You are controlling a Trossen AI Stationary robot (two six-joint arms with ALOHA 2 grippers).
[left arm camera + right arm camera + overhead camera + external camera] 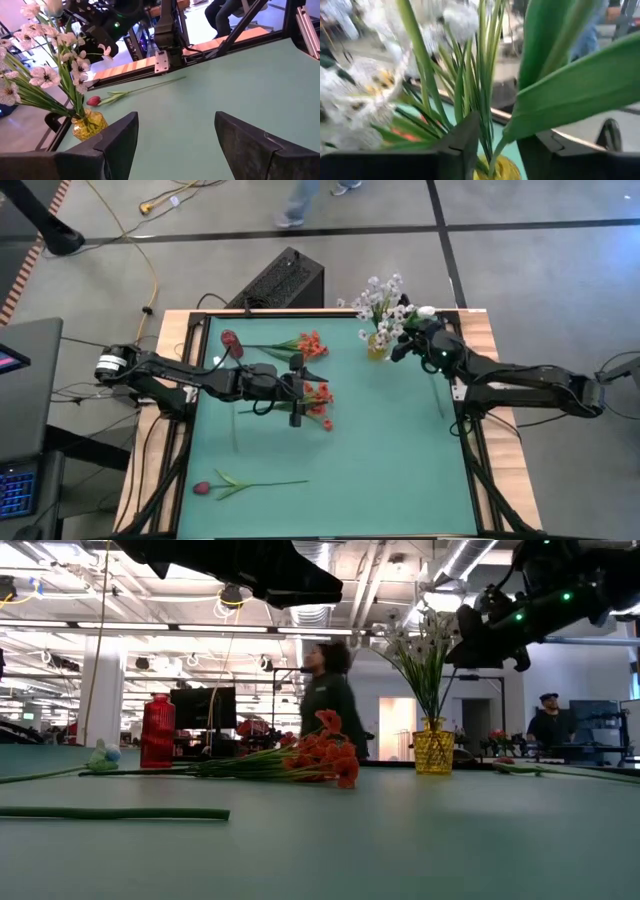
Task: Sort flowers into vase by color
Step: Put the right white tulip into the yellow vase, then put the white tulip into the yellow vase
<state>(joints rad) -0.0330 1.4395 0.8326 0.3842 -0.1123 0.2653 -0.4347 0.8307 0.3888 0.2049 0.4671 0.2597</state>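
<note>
A yellow vase (378, 347) stands at the table's far right and carries white small-blossom sprays (380, 295). My right gripper (404, 340) hovers right beside and above it, opening around a green-stemmed flower with broad leaves (570, 90); a white bud (426, 311) shows above the gripper. My left gripper (303, 392) is open and raised over a red-orange blossom cluster (320, 402) lying mid-table. Another red-orange cluster (312, 343) lies and a red vase stands at the far side. Two dark red buds lie flat, one near left (203, 488), one by the vase (93, 101). My right gripper is opening with the flower's thin green stem (495, 156) between its two fingers, below the broad leaves. The flower stands roughly upright, leaves rising above the fingers. The yellow vase (502, 171) shows just below the fingers; the stem's lower end is hidden.
The right arm (520, 380) reaches in over the table's right edge, above a stem (437, 392) lying there. A black box (280, 280) sits behind the far edge. The near half of the green mat (380, 470) is bare but for a dark red tulip. People show in the room beyond.
</note>
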